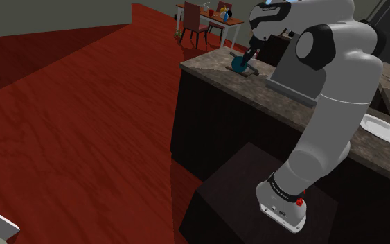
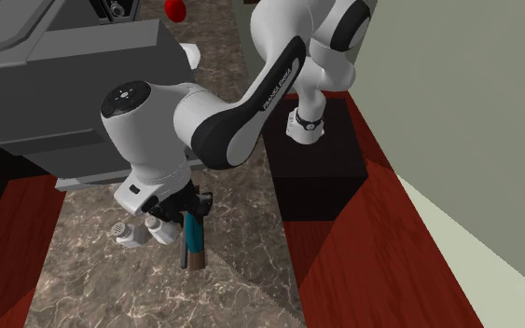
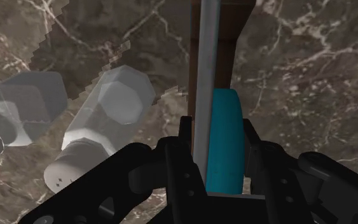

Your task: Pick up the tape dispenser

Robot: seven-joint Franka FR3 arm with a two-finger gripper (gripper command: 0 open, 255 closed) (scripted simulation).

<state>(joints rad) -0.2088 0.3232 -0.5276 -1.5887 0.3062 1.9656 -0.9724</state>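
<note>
Tape dispenser [image 3: 225, 102] stands on the marble-patterned table [image 3: 298, 76], near its edge in the shoulder view, and the gripper [image 3: 217, 130] is down over it. The two black fingers press in from either side, one against the grey plate [image 3: 206, 76] and the other against the teal roll [image 3: 227, 146], so the gripper looks clamped on the dispenser. Whether the brown base [image 3: 238, 19] has left the table I cannot tell.

By its look the dispenser is rigid and fairly compact, probably weighted low in the base, so it should lift without flexing. The roll's face appears smooth and curved, so a grip on it could slide or let the body swing. A hold across the flat sides, close to the middle as now, seems the safest, with a straight upward lift.

Just beside the gripper stands a pale shaker [image 3: 104, 121] upright, with small holes in one end. A second shaker [image 3: 28, 108] sits a little further off. Both are closed bodies, and nothing shows what, if anything, they hold. The nearer one stands close enough that a sideways drift during the lift could knock it.
</note>
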